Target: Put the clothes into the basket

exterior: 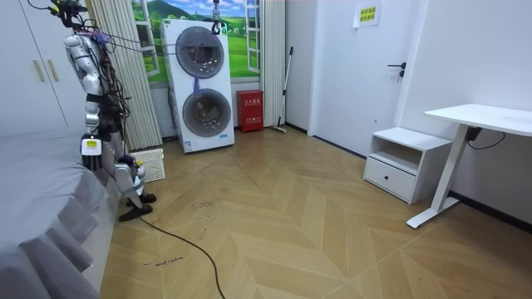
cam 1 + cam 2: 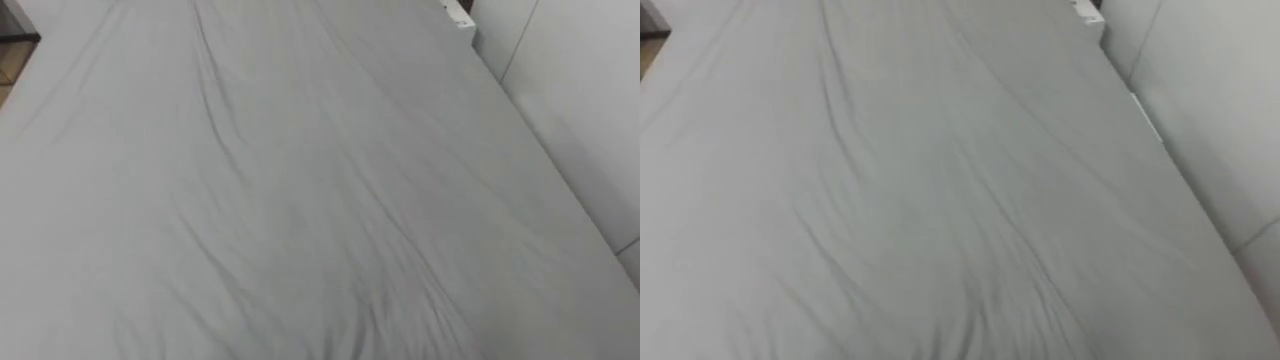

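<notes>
The robot stood close against the near side of the bed (image 2: 300, 200), at the room view's left, with its head camera turned down onto the grey sheet. That sheet lay wrinkled but bare: no clothes showed anywhere on the part of the bed that the eye views took in, up to the white wall (image 2: 580, 90) on the right. The white basket (image 1: 150, 164) sat on the wooden floor (image 1: 291, 224) just beside the robot's feet, between it and the stacked washing machines (image 1: 204, 83). From that distance its contents could not be made out, so I could not tell where the clothes were, whether already inside it or elsewhere. One hand (image 1: 91, 152) seemed to hang low by the bed's edge; I could not tell which hand it was, nor whether either was wide, narrow or holding cloth. Judging by the cleared sheet, the picking-up looked largely done, though the basket would need checking.
</notes>
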Motion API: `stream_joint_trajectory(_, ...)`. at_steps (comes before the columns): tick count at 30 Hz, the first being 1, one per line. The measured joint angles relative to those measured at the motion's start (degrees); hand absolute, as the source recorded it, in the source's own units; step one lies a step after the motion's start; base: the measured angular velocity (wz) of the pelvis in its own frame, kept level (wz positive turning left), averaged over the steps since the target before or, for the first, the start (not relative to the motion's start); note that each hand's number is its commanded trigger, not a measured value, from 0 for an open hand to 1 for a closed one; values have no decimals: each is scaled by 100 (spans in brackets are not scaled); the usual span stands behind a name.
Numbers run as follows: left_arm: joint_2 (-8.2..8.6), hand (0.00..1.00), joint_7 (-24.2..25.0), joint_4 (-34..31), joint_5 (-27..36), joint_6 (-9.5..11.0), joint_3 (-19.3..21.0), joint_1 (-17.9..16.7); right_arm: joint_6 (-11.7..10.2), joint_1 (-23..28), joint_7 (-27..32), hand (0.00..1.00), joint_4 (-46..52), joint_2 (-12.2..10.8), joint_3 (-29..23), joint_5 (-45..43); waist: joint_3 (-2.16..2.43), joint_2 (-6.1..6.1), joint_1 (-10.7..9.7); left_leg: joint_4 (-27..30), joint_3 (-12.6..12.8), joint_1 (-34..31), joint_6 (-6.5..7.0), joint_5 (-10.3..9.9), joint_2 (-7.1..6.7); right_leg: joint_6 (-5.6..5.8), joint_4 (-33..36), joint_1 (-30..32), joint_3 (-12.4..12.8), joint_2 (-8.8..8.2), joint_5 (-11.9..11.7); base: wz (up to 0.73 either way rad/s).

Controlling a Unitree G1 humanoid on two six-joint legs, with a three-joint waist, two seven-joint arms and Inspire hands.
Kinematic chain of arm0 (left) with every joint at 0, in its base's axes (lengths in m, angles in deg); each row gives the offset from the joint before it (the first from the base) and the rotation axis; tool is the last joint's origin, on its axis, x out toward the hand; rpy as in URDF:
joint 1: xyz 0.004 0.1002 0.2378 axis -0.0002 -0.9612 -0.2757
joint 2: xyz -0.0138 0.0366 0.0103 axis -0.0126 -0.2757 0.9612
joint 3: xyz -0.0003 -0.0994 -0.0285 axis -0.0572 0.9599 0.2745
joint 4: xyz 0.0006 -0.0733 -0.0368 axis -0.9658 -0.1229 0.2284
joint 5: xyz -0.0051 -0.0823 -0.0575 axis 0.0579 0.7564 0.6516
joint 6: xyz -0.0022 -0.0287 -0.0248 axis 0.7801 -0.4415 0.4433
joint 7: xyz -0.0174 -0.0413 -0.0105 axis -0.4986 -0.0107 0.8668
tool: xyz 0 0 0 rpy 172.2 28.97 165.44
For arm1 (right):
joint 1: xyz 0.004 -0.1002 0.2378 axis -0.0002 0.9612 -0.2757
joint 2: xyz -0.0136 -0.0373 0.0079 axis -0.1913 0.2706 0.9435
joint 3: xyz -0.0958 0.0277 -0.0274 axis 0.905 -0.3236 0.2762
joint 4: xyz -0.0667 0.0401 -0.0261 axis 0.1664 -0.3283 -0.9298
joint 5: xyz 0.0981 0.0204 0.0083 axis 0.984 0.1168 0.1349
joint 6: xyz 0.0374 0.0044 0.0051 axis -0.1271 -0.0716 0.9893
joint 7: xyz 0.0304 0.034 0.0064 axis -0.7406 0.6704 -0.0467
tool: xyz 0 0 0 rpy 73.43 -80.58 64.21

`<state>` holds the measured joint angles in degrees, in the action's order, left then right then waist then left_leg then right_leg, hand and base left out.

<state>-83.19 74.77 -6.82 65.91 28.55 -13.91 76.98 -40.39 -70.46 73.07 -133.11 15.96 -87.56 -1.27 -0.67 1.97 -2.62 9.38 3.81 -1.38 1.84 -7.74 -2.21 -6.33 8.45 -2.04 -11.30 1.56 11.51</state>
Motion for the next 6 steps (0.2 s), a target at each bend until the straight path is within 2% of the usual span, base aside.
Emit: stream_joint_trajectory(6, 81, 0, -9, 65, -108, 12, 122, 80, 156, -75, -59, 0, -343, -53, 227, -15, 5, 26, 210, -4, -91, 67, 1, 0, -42, 12, -57, -116, -47, -17, 15, 8)
